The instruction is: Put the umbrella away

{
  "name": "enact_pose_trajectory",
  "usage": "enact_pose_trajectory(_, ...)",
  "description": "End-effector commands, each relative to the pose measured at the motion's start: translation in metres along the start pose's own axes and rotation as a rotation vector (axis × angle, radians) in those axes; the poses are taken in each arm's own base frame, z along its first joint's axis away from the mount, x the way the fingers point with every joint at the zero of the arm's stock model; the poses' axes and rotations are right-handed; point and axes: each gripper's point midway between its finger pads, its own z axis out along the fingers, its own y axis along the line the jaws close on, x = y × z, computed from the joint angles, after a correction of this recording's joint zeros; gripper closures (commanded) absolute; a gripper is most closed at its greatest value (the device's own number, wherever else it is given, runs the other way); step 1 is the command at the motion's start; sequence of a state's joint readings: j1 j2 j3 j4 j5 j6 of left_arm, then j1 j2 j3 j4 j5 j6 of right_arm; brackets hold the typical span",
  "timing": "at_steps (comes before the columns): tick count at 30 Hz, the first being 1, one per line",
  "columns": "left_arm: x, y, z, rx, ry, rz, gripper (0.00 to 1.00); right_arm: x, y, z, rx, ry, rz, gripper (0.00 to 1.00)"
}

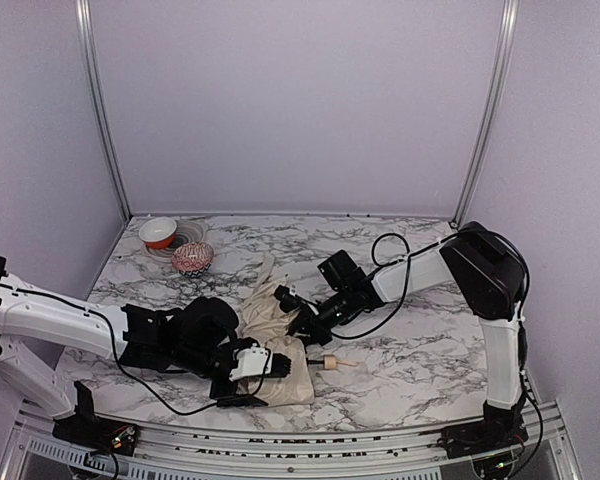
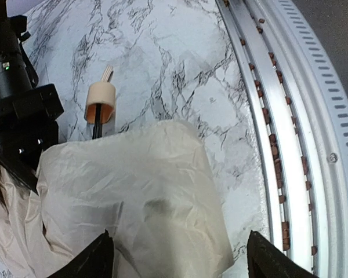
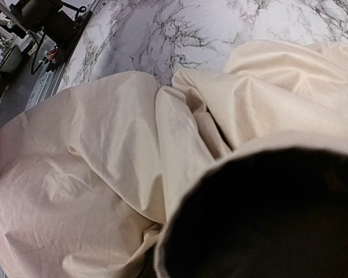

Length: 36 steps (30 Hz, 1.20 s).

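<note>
Two grippers tend the umbrella (image 1: 267,300), collapsed at the near middle of the marble table (image 1: 430,360). Nearest, the left gripper (image 2: 180,262) hovers with jaws spread wide astride a cream fold (image 2: 133,191) near the wooden knob handle (image 2: 100,101), seemingly ready to gather it; farther back, the right gripper (image 1: 296,315) is clenched against the bunched canopy (image 3: 104,145), likely steadying it, though any pinch on cloth is hidden.

Top view: high behind the near edge, looking down over the whole marble table (image 1: 410,365). Left wrist: close, low, looking down, front rail (image 2: 296,116) along its right side. Right wrist: nearly against cloth. All three share the umbrella (image 1: 292,378)
</note>
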State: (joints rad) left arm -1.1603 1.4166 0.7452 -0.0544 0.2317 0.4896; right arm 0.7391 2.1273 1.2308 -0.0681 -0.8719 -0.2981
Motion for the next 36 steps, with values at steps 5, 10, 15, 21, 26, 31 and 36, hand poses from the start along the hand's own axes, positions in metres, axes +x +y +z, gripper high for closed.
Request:
enact_pose_trajectory(5,0.003,0.069,-0.008,-0.431,0.010,0.033,0.71,0.031,-0.010,0.002,0.036,0.077,0.088,1.00)
enact_pose_trajectory(10,-0.011,0.082,-0.023,-0.501,-0.032,0.056,1.00,0.032,-0.001,0.000,0.000,0.071,0.080,1.00)
enact_pose_trajectory(15,-0.045,0.130,-0.068,-0.535,-0.274,-0.161,1.00,0.029,0.013,-0.002,-0.044,0.043,0.044,1.00)
enact_pose_trajectory(21,-0.028,0.170,-0.064,-0.491,-0.332,-0.326,1.00,0.032,0.022,0.002,-0.090,0.038,0.009,1.00)
enact_pose_trajectory(26,0.008,0.199,-0.038,-0.483,-0.266,-0.465,1.00,0.031,0.031,0.002,-0.138,0.022,-0.027,0.98)
enact_pose_trajectory(31,0.056,0.205,-0.002,-0.420,-0.156,-0.554,1.00,0.027,0.032,-0.002,-0.110,0.006,-0.044,0.93)
enact_pose_trajectory(36,0.060,0.167,0.020,-0.220,-0.166,-0.567,1.00,0.010,0.020,-0.023,0.040,-0.096,-0.029,0.75)
